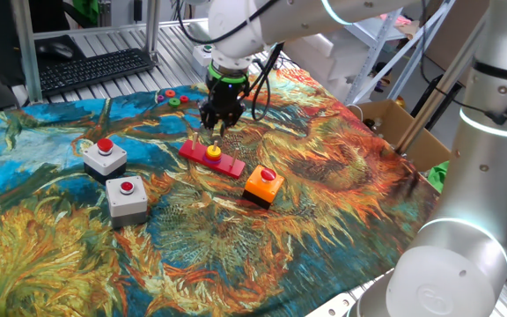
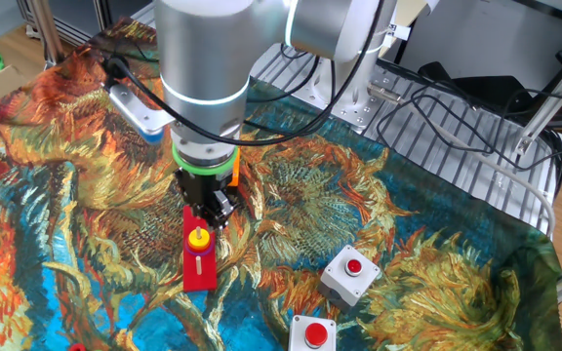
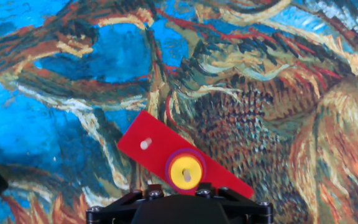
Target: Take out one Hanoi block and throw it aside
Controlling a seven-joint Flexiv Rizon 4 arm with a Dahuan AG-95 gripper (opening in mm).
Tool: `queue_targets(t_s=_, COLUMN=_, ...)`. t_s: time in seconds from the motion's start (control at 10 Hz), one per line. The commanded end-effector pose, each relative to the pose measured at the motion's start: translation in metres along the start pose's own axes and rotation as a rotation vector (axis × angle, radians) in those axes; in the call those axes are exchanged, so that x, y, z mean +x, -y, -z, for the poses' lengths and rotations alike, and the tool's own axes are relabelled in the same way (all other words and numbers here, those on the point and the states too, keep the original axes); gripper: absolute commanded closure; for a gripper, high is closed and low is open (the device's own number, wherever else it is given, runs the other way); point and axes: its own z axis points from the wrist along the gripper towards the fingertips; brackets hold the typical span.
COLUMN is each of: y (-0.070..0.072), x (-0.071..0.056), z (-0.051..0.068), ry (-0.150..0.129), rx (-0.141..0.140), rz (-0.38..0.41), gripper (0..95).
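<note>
The Hanoi block sits on the middle peg of the red base, not yet lifted; the end effector hangs just above it, grip unreadable; grasping, lifting and throwing aside all remain.

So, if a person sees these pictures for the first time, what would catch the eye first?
Probably the bright sunflower-painting cloth that covers the table. Next, the gripper hanging just above the yellow ring, which sits on a peg of the flat red base near the middle. Then the button boxes: two grey ones and an orange one.
</note>
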Motion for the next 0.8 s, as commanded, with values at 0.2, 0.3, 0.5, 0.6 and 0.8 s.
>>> queue_targets(t_s=0.2, y=0.001, x=-0.002, z=-0.011, ry=0.003, rx=-0.010, rz=-0.001, gripper=57.0)
queue_targets(t_s=0.3, y=0.001, x=-0.002, z=-0.014, ry=0.001, rx=-0.016, rz=-0.003, gripper=57.0)
queue_targets(t_s=0.5, y=0.002, x=-0.003, z=-0.018, ry=0.001, rx=-0.022, rz=-0.004, gripper=57.0)
queue_targets(t_s=0.6, y=0.002, x=-0.003, z=-0.021, ry=0.003, rx=-0.024, rz=-0.005, gripper=57.0)
queue_targets(t_s=0.8, y=0.004, x=-0.005, z=-0.027, ry=0.010, rx=-0.026, rz=-0.004, gripper=57.0)
